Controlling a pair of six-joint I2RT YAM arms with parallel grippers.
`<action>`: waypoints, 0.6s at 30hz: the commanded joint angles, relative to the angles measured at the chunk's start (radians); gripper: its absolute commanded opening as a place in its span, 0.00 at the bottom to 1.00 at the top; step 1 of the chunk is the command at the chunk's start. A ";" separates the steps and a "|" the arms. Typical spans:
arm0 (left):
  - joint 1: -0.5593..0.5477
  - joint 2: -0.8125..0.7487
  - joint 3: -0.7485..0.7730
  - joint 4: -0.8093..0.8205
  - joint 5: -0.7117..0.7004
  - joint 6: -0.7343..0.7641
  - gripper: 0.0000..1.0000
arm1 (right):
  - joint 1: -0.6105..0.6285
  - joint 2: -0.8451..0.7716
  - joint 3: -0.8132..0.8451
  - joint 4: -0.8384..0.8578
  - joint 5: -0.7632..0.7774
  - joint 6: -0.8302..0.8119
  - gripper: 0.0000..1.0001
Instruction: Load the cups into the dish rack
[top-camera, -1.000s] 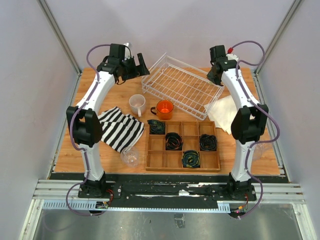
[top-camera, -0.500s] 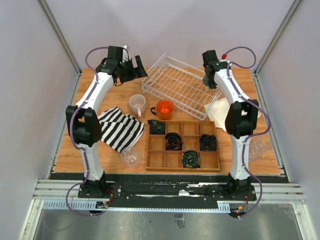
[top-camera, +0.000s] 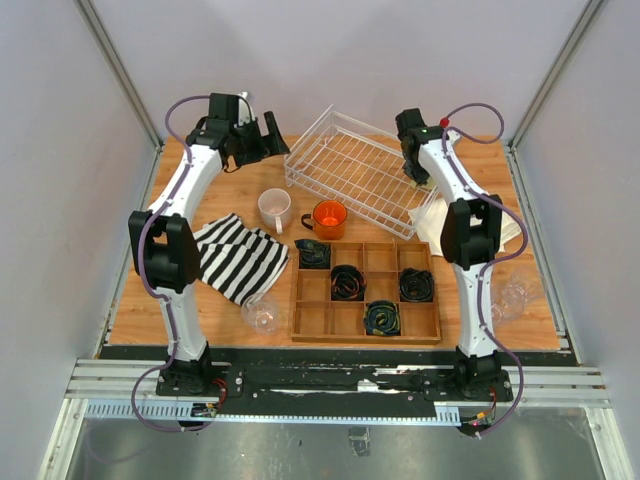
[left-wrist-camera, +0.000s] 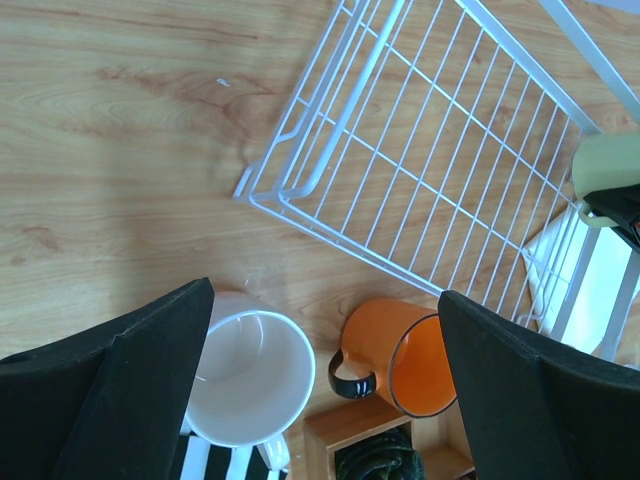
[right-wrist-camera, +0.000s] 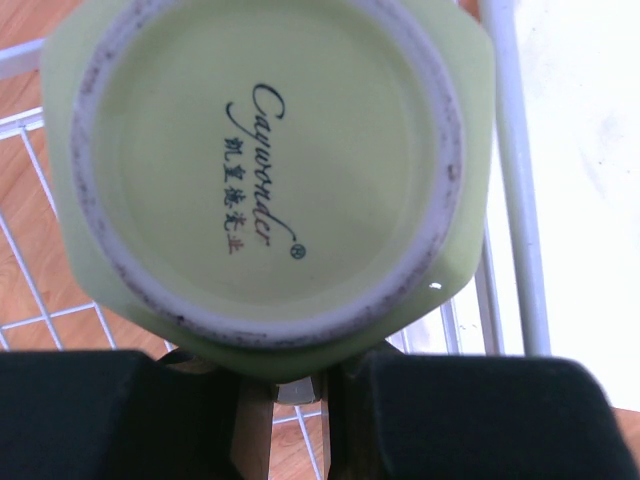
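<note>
Right gripper (right-wrist-camera: 290, 405) is pinched shut on the pale yellow-green mug (right-wrist-camera: 265, 170). The grip is at the mug's near side; wall or handle, can't tell. The mug's base faces the wrist camera, so its axis runs along the fingers, with the mouth pointing away from the jaws toward the dish rack (top-camera: 345, 170). The rack sits skewed along the far edge of the counter, centre to right. The mug hangs at its right end, toward the far-right corner. Whether it touches the wires, can't tell.

Key relation: in the right wrist view the rack's thick rim wire runs just right of the mug, with the white cloth (top-camera: 440, 215) beyond it and grid wires to the left. So the mug is inside the rim, but only just. My call is a nudge left over the grid before release, or it may catch the rim and tip.

Left gripper (left-wrist-camera: 325, 288) has its jaws spread wide with nothing between them, near the far-left corner. Below it the white mug (left-wrist-camera: 248, 375) and orange mug (left-wrist-camera: 400, 360) stand upright side by side, just off the rack's near side — left arm is nearer to both.

Only the top view shows the clear tumblers (top-camera: 262, 315), one by the near edge and one by the right edge. It can't resolve the grip. The left wrist view catches a good part of the green mug.
</note>
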 joint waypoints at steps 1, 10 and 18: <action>0.010 -0.022 -0.004 0.019 0.028 0.019 1.00 | 0.009 -0.020 0.029 -0.015 0.110 0.061 0.01; 0.012 -0.029 -0.024 0.017 0.030 0.016 1.00 | 0.005 -0.003 0.007 0.013 0.096 0.072 0.01; 0.014 -0.044 -0.058 0.021 0.018 0.019 1.00 | 0.005 0.002 -0.019 0.037 0.081 0.050 0.11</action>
